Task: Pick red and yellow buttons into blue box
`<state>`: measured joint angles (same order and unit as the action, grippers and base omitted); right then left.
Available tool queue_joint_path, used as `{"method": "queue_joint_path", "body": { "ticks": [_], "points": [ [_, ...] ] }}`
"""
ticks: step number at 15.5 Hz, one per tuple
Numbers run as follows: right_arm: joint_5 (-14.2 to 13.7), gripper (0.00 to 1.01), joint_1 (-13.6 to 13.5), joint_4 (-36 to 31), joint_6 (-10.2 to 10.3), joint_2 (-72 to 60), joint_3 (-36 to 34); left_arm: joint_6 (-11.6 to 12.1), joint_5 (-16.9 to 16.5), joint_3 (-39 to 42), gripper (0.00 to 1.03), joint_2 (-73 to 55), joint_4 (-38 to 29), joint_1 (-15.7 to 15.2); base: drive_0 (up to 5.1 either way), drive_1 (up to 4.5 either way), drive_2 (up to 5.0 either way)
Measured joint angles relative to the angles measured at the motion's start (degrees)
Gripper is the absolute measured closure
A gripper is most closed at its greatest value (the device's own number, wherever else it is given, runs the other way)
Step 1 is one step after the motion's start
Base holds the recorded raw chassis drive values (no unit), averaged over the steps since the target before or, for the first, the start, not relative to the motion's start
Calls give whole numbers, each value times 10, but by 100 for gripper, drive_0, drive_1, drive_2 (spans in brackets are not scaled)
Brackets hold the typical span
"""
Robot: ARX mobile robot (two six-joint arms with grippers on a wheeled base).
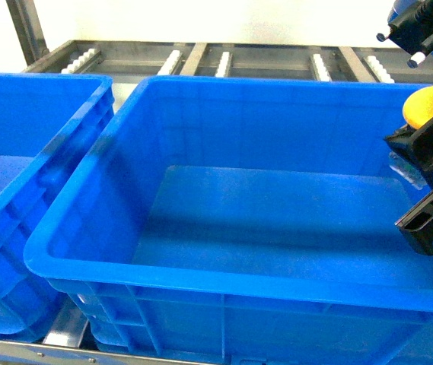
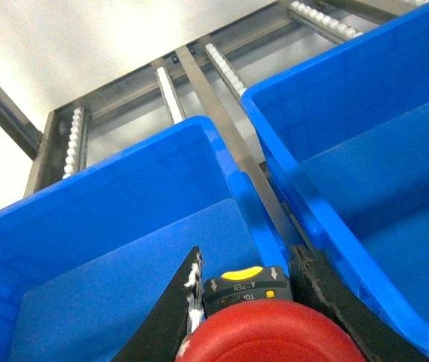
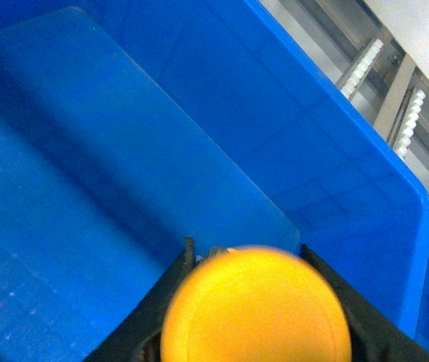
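Above the blue box (image 1: 87, 251), the right end effector (image 1: 429, 163) grips the yellow button (image 1: 428, 105).

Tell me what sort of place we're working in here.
Likely a factory or warehouse sorting station: large blue crates sit on a metal flow rack with white roller tracks, and both grippers hold industrial push buttons, red and yellow.

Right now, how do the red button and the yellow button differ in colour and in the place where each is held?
The red button has a red cap and the yellow button a yellow one. The left gripper holds the red button above the left crate, while the right gripper holds the yellow button over the middle blue box. No readable label shows on either button. Both are clamped between black fingers.
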<state>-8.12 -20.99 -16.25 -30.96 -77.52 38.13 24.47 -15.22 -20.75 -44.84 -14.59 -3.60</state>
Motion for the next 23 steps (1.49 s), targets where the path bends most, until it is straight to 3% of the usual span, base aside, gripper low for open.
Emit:
{"method": "queue_joint_path", "body": {
  "ticks": [6, 20, 23],
  "points": [
    [0, 1, 0, 0, 0, 0, 0, 0, 0, 0, 74, 0, 0, 0, 0, 0, 0],
    [0, 3, 0, 0, 0, 0, 0, 0, 0, 0, 74, -2, -3, 2, 0, 0, 0],
    [0, 3, 0, -1, 0, 0, 0, -2, 5, -88, 74, -140, -33, 61, 0, 0, 0]
  ]
}}
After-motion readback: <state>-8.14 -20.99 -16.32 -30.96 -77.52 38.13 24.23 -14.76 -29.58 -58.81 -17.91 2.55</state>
